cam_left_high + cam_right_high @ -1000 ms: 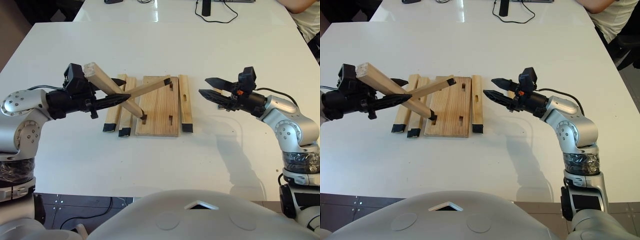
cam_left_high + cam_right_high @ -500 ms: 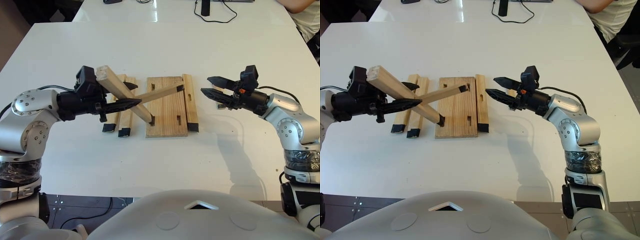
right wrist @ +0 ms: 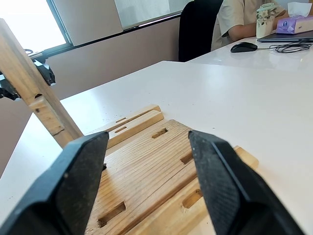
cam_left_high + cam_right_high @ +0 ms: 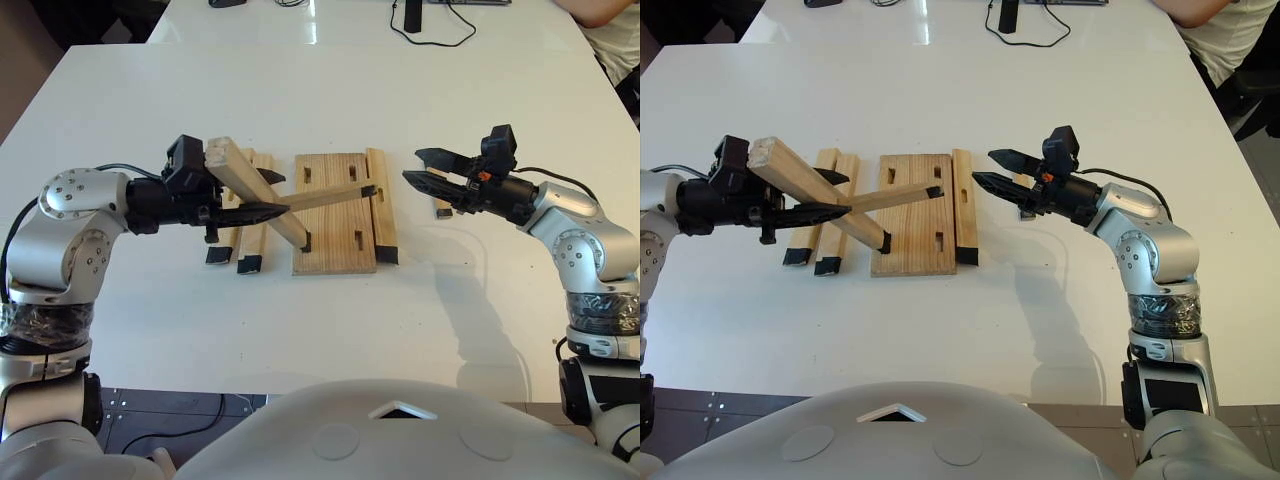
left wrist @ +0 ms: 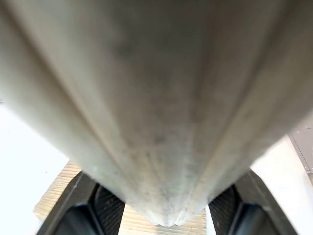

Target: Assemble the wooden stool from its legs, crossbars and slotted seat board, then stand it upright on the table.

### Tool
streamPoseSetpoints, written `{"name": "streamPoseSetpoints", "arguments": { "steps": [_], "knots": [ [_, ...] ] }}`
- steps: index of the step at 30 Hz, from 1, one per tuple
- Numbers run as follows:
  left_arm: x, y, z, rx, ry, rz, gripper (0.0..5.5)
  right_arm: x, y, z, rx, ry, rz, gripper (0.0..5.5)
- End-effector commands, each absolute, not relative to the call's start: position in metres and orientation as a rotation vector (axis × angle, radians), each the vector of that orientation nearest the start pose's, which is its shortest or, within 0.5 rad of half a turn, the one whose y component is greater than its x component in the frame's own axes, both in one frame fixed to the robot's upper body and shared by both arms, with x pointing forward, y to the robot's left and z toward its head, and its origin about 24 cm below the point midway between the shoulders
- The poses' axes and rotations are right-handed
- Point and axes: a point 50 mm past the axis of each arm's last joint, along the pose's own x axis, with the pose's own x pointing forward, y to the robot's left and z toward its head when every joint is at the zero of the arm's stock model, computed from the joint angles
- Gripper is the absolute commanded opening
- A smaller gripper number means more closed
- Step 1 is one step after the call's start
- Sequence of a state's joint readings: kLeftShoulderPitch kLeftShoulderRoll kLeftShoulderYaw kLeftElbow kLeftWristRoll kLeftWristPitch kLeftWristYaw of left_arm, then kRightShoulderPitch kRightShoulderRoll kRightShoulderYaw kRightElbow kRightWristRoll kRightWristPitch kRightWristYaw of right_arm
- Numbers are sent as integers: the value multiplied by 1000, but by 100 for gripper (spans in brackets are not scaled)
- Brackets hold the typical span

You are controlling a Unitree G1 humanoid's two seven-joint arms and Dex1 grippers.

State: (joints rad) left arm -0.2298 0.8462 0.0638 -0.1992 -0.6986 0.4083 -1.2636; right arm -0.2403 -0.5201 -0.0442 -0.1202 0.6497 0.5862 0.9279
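The slotted seat board point(image 4: 337, 222) lies flat mid-table. My left gripper point(image 4: 276, 192) is shut on a wooden leg point(image 4: 232, 167) that tilts up to the left, its dark lower end at a slot in the board point(image 4: 304, 240). A crossbar point(image 4: 325, 194) runs from that leg to the right over the board. The leg point(image 5: 156, 98) looms large in the left wrist view. A third leg point(image 4: 383, 210) lies along the board's right edge. My right gripper point(image 4: 412, 166) hovers open just right of the board, holding nothing; its fingers point(image 3: 73, 181) frame the board point(image 3: 142, 161).
Two more legs point(image 4: 238, 222) lie side by side left of the board. A short wooden piece point(image 4: 441, 207) lies under my right gripper. A dark device with a cable point(image 4: 411, 14) sits at the table's far edge. The near half of the table is bare white.
My left gripper has moved right with the leg. The board and the leg beside it have slid right, and the crossbar has dropped lower. My right gripper has barely moved.
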Motion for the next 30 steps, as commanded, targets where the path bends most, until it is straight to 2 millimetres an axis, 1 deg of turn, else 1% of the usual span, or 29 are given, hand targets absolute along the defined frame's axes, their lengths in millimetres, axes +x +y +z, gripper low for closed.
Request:
{"name": "streamPoseSetpoints", "arguments": {
  "steps": [1, 4, 9, 13, 16, 20, 24, 25, 26, 30],
  "knots": [
    [252, 211, 162, 231, 170, -1413, 204, 261, -176, 113, 204, 188, 1068, 300],
    [255, 213, 145, 267, 248, -1449, 204, 260, -175, 111, 211, 190, 1067, 300],
    [245, 213, 119, 351, 322, -1494, 204, 260, -172, 109, 225, 187, 1057, 300],
    [233, 211, 99, 329, 354, -1494, 204, 257, -166, 106, 241, 189, 1052, 300],
    [231, 212, 88, 343, 382, -1488, 204, 257, -163, 104, 246, 191, 1051, 300],
    [238, 215, 92, 375, 360, -1463, 204, 260, -163, 105, 241, 180, 1028, 300],
    [251, 218, 108, 462, 274, -1349, 204, 264, -167, 108, 234, 154, 999, 300],
    [253, 219, 111, 485, 268, -1328, 240, 265, -169, 109, 232, 145, 985, 300],
    [255, 220, 116, 503, 258, -1302, 247, 267, -171, 110, 228, 135, 968, 300],
    [254, 226, 132, 595, 190, -1211, 308, 270, -178, 111, 219, 109, 910, 300]
  ]
}}
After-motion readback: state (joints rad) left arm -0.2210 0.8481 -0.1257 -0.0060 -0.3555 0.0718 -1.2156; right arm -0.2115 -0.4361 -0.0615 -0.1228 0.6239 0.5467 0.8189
